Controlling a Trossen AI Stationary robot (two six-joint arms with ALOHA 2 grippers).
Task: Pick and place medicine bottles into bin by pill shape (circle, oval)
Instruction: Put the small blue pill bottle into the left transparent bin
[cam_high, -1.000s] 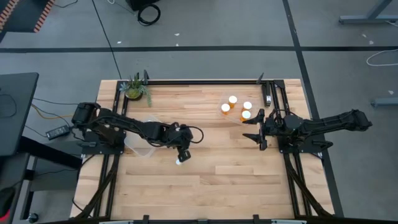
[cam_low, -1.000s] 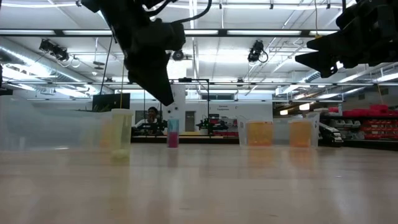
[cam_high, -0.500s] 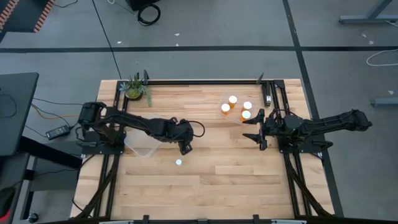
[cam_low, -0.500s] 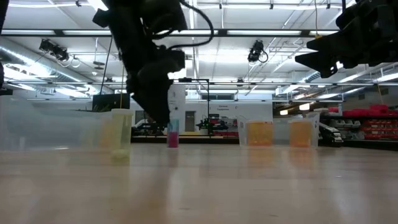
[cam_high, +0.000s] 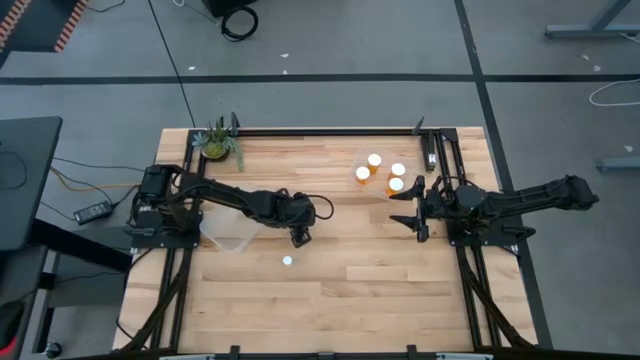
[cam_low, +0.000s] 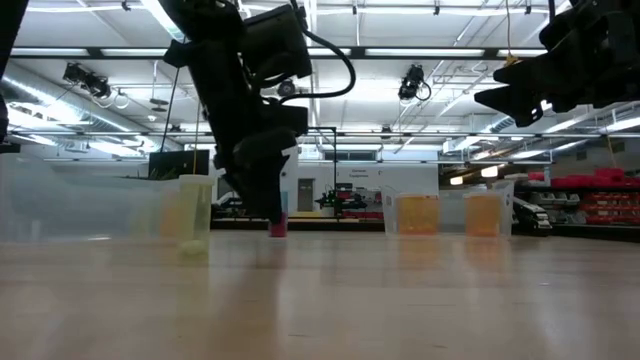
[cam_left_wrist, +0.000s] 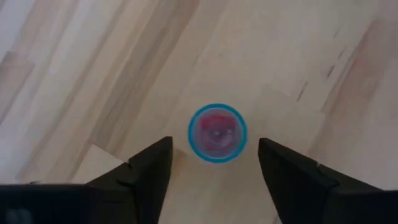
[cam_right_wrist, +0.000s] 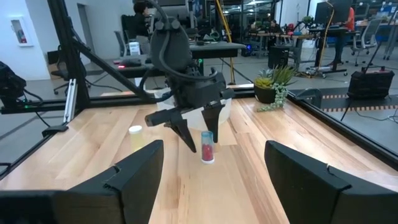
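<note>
Left gripper (cam_high: 300, 237) is unclenched and holds nothing. The pink-filled medicine bottle (cam_left_wrist: 217, 132) stands upright on the table at its fingertips. In the wrist view it sits between the 2 fingers (cam_left_wrist: 152, 168), slightly off toward 1 of them.

The low view puts the tips well below cap height. Can't tell if they touch it, probably not.

Reads as the pick on this bottle. To do it well:
- centre the gap on the cap first
- come straight down so neither finger clips it (small, light, will tip)
- close on the body below the cap, then lift vertically

The clear bin (cam_high: 228, 238) is behind the gripper, toward the arm's base. Pill shape isn't readable from here.

Right gripper (cam_high: 415, 205) is also spread and empty, waiting beside the 4 orange bottles (cam_high: 396, 185).
</note>
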